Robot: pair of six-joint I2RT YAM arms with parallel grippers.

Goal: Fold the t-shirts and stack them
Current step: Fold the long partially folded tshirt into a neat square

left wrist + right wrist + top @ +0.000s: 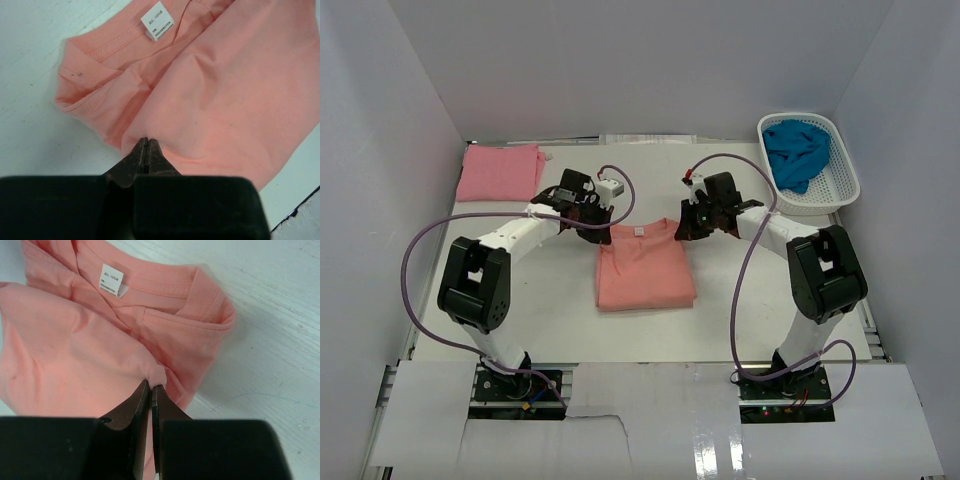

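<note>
The salmon-orange t-shirt [645,268] lies folded in the middle of the table, its white neck label [640,231] at the far edge. My left gripper [597,228] is shut on a fold of its cloth at the far left corner [146,141]. My right gripper [686,228] is shut on a pinch of cloth at the far right corner [154,385]. The label also shows in the left wrist view [157,21] and in the right wrist view [111,280]. A folded pink t-shirt [500,171] lies at the far left. A teal-blue t-shirt [796,151] is crumpled in the basket.
The white lattice basket [842,178] stands at the far right corner. White walls close in the table on three sides. Purple cables loop from both arms over the table.
</note>
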